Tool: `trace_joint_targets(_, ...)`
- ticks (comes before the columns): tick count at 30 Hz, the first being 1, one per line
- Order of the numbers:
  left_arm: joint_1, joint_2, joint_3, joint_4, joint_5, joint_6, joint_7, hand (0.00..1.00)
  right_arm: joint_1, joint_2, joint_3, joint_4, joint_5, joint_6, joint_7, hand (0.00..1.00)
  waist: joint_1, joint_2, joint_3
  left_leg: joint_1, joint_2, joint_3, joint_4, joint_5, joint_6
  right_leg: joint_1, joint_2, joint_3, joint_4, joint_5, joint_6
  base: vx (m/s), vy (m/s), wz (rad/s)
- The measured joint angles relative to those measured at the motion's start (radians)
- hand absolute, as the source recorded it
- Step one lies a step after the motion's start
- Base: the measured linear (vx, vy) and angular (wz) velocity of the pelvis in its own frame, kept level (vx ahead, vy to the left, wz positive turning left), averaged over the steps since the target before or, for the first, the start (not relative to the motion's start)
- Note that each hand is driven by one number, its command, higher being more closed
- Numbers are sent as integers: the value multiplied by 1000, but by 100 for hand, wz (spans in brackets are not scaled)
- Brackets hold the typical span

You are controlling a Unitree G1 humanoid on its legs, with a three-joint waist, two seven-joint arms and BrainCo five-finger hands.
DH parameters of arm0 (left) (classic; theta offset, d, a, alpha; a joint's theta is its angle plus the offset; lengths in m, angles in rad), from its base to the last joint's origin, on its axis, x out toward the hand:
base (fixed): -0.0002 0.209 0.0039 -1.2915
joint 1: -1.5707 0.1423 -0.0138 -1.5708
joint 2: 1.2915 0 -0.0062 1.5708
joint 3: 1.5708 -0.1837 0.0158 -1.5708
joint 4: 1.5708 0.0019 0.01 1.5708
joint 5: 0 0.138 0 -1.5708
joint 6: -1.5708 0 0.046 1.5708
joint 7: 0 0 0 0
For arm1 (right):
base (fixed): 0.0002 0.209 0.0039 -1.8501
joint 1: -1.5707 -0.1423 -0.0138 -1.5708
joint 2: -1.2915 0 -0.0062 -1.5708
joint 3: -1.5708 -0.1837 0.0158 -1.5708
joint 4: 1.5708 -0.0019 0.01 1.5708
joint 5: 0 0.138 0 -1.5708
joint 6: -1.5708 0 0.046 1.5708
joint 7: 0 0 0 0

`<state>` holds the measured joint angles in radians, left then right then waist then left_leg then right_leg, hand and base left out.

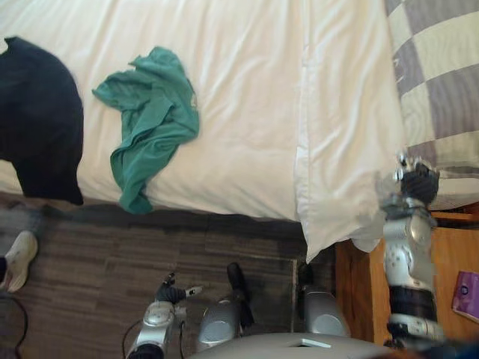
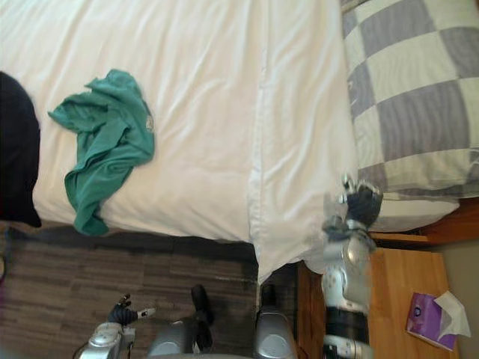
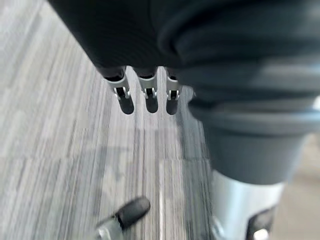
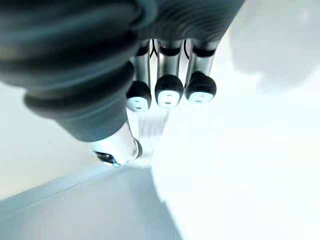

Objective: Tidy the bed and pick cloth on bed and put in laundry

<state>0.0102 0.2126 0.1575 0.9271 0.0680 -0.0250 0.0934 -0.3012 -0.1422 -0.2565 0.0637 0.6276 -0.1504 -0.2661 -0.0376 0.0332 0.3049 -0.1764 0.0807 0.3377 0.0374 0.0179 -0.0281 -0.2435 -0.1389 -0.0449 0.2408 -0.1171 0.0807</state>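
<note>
A crumpled green cloth lies on the white duvet near the bed's front edge, left of the middle. A black cloth covers the bed's left end and hangs over its edge. My right hand is at the front right of the bed, by the duvet's hanging corner and just below a grey-and-cream checked pillow. In its wrist view the fingers are straight over white fabric, with nothing held. My left hand hangs low over the carpet, fingers straight and empty.
A wooden nightstand stands right of the bed with a purple tissue box on it. A person's white shoe rests on the striped carpet at the left.
</note>
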Motion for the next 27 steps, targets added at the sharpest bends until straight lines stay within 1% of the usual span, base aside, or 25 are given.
trace_joint_targets(1,-14,9,0,-1,-17,0,1,0,-70,0,3,24,49,-10,-1,100,4,2,19,-21,4,-6,23,-9,1,-14,-1,-1,8,0,0,-28,-1,7)
trace_joint_targets(3,-42,10,-1,-3,-46,-1,2,0,-142,-6,5,48,107,-38,-5,100,15,10,36,-63,6,-16,56,-17,4,-44,-3,-4,23,0,0,-26,4,9)
trace_joint_targets(5,-81,9,-4,-23,-70,-1,2,0,-203,-31,1,53,144,-46,-10,100,28,16,69,-100,10,-20,95,-26,8,-70,-7,-6,48,-2,-2,-25,17,16)
trace_joint_targets(7,-113,9,-26,-67,-102,-4,9,0,-264,-39,-20,52,180,-67,-15,100,35,24,91,-146,14,-30,139,-37,14,-108,-14,-7,85,-10,-5,-48,27,22)
trace_joint_targets(8,-130,6,-45,-100,-124,-10,22,0,-301,-39,-31,50,205,-85,-23,100,37,29,106,-179,18,-35,176,-50,18,-134,-22,-9,118,-20,-3,-74,30,27)
trace_joint_targets(10,-150,-5,-66,-150,-151,-17,30,0,-322,-38,-45,26,227,-101,-34,100,44,41,114,-238,20,-49,247,-78,24,-176,-39,-21,175,-47,1,-67,40,30)
trace_joint_targets(12,-149,-24,-87,-225,-167,-31,37,0,-322,-34,-55,-28,253,-121,-53,100,55,50,121,-323,27,-56,345,-137,25,-239,-57,-26,258,-88,7,-65,46,24)
trace_joint_targets(13,-148,-37,-86,-244,-167,-31,37,0,-322,-34,-56,-45,253,-130,-54,100,55,57,127,-350,37,-46,389,-169,36,-256,-63,-28,288,-102,8,-65,38,22)
trace_joint_targets(15,-147,-61,-85,-270,-167,-31,37,0,-309,-20,-68,-55,256,-152,-54,100,51,69,143,-391,86,17,492,-210,42,-293,-81,-36,359,-140,17,-5,15,22)
trace_joint_targets(17,-144,-75,-77,-284,-170,-32,37,0,-273,1,-86,-56,263,-157,-54,100,58,68,144,-430,93,17,550,-229,57,-328,-88,-30,408,-163,22,37,26,10)
trace_joint_targets(18,-144,-80,-72,-286,-179,-31,38,0,-246,26,-100,-55,265,-159,-55,100,60,64,149,-443,93,19,569,-238,61,-343,-90,-25,429,-170,19,82,38,8)
trace_joint_targets(19,-140,-94,-57,-286,-181,-30,43,0,-190,77,-119,-41,267,-167,-53,100,60,63,160,-442,99,37,585,-248,65,-346,-91,-21,444,-174,13,100,30,4)
trace_joint_targets(20,-129,-111,-35,-286,-186,-29,47,0,-145,116,-122,-47,270,-193,-40,100,59,63,160,-438,104,45,597,-257,67,-344,-91,-17,452,-176,10,106,25,-3)
trace_joint_targets(21,-127,-115,-29,-286,-187,-29,50,0,-138,125,-122,-44,271,-197,-37,100,59,62,161,-435,105,48,599,-260,67,-344,-91,-16,455,-176,10,85,13,-12)
trace_joint_targets(22,-115,-135,-9,-285,-187,-29,69,0,-114,151,-120,-31,274,-215,-17,100,57,59,159,-417,113,67,610,-270,66,-335,-89,-2,466,-177,8,61,5,-13)
trace_joint_targets(24,-110,-155,9,-278,-187,-29,79,0,-98,157,-117,6,275,-226,9,100,55,57,159,-393,113,77,609,-276,65,-322,-90,4,472,-177,8,40,-4,-16)
trace_joint_targets(26,-97,-175,31,-265,-187,-29,87,0,-88,170,-109,70,306,-229,58,100,53,43,152,-360,120,93,609,-284,59,-304,-87,6,474,-178,6,9,-25,-26)
trace_joint_targets(27,-96,-178,39,-259,-187,-29,87,0,-86,171,-106,88,316,-228,71,100,52,36,149,-352,122,97,609,-286,57,-300,-85,7,474,-179,5,-15,-28,-23)
